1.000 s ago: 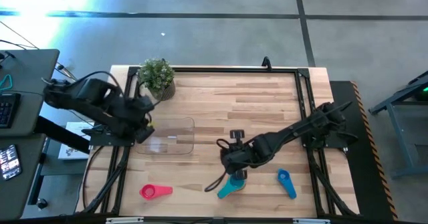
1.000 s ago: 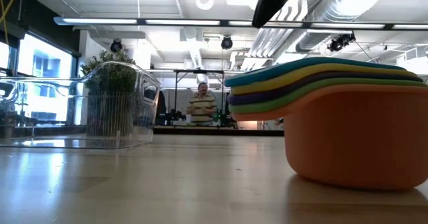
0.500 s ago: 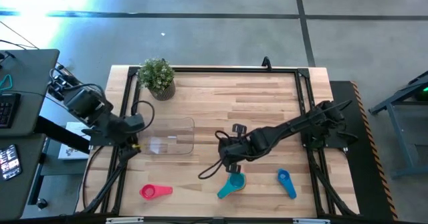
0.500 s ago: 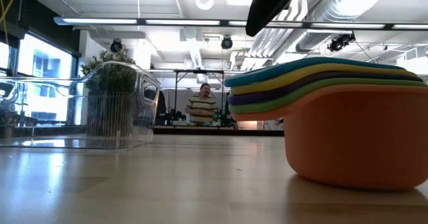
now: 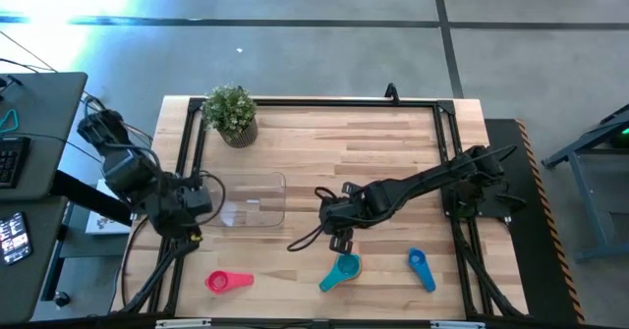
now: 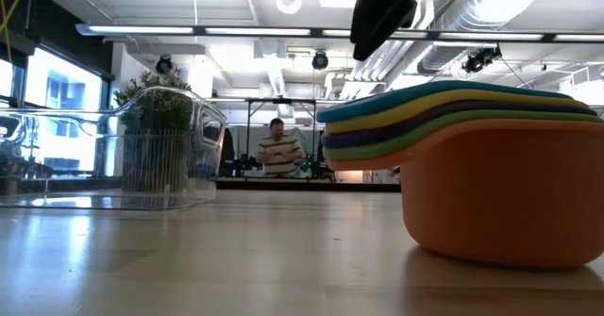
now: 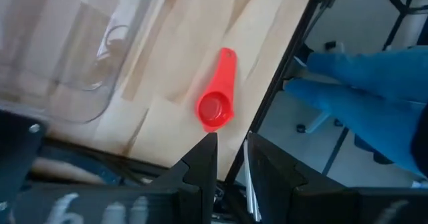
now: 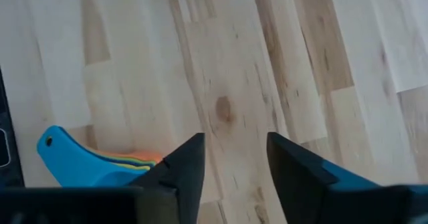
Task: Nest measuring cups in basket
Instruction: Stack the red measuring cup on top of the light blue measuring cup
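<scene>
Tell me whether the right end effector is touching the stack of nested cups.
Apart. In the low view the right end effector sits clear of the nested cup stack, with a gap between them. The right wrist view shows its open fingers over wood only.

Worktop (image 5: 373,142): pale wood planks, smooth, satin sheen, visible grain. Basket (image 5: 251,201): clear glossy plastic, smooth walls in low view. Nested measuring cups (image 6: 491,174): smooth matt plastic, orange outermost. Red-pink cup (image 7: 215,103): smooth plastic, slight gloss. Right claw (image 8: 231,160) fingers: dark matt plastic. Worktop frame (image 5: 447,133): black metal.
</scene>
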